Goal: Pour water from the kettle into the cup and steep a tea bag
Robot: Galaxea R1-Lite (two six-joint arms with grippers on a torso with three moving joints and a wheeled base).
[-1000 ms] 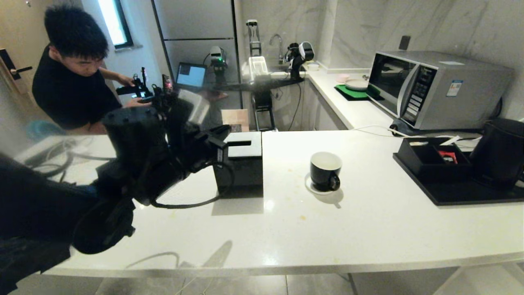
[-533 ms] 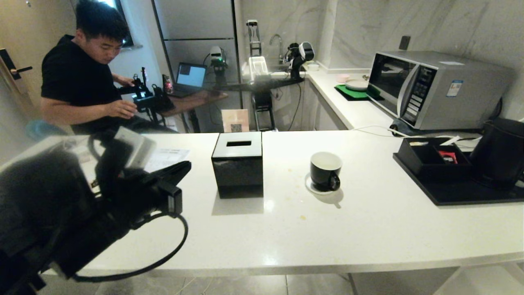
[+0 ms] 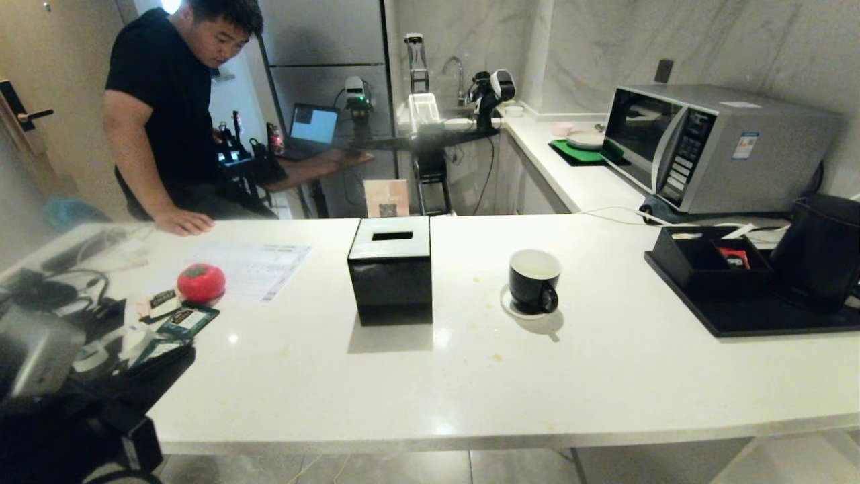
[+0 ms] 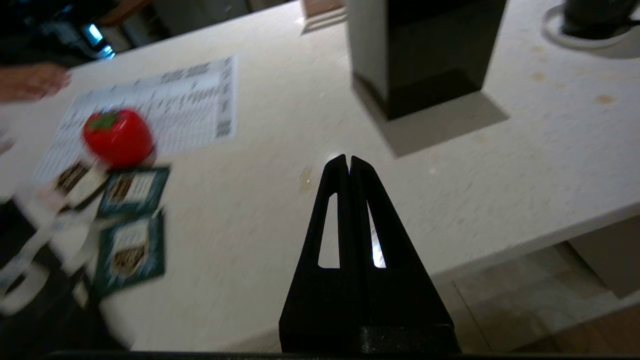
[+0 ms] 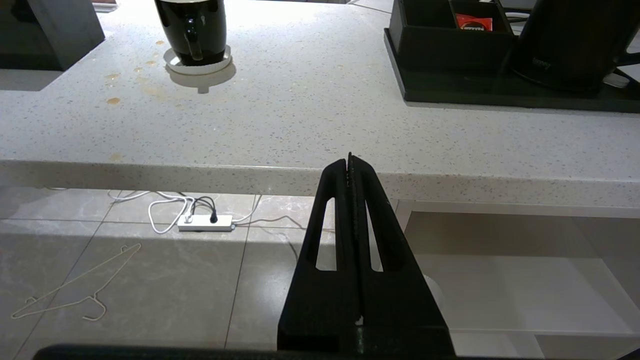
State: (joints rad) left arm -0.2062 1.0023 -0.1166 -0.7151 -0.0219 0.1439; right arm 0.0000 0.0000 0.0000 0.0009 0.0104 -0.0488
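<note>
The cup [image 3: 534, 279], glossy black with a white inside, stands on its small white saucer [image 3: 508, 306] mid-counter. The matte black kettle [image 3: 823, 252] is at the far right on a black tray [image 3: 759, 319]. Flat dark green sachets [image 3: 188, 319], seemingly tea bag packets, lie at the counter's left end. My left arm [image 3: 87, 410] hangs low at the near left corner. Its gripper [image 4: 349, 159] is shut and empty, over bare counter near the sachets [image 4: 131, 250]. My right gripper [image 5: 349, 157] is shut and empty above the counter's front edge, with the cup [image 5: 192, 30] and kettle [image 5: 570, 42] beyond it.
A square glossy black box with a slot [image 3: 391, 269] stands left of the cup. A red tomato-shaped object [image 3: 200, 282] and a printed sheet [image 3: 252, 262] lie at the left, where a person rests a hand [image 3: 180, 222]. A microwave [image 3: 719, 144] sits behind the tray.
My left arm has swung down and left, from in front of the slotted black box to the counter's near left corner. The person has stood up and placed a hand on the counter.
</note>
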